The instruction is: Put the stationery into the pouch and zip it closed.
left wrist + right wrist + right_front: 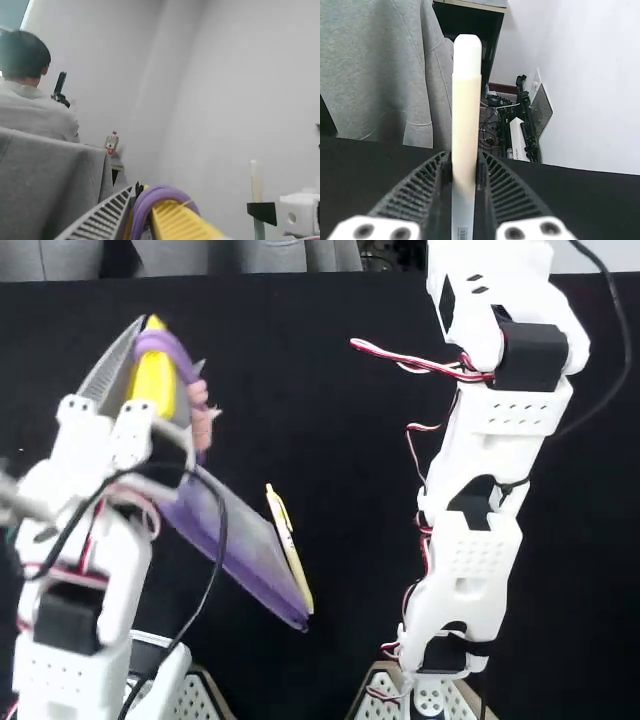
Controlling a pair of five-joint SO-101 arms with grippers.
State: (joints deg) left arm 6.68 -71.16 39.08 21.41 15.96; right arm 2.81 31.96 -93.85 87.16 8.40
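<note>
My left gripper (150, 360) is raised over the table's left side, shut with its yellow finger through the strap loop of a purple pouch (235, 540) that hangs tilted down toward the mat. The left wrist view shows the pouch's purple strap looped over the yellow finger of this gripper (142, 200). A yellow pen (290, 550) lies beside the pouch's lower edge. My right gripper (465, 165) is shut on a white stick-shaped item (466, 100), held upright. The same white stick (255, 182) stands off to one side in the left wrist view.
The right arm (490, 440) stands tall at the right of the black mat (350, 440), with loose red and white wires beside it. A pink tag (205, 410) hangs by the pouch's top. A grey fabric-covered shape (370, 65) lies beyond the table.
</note>
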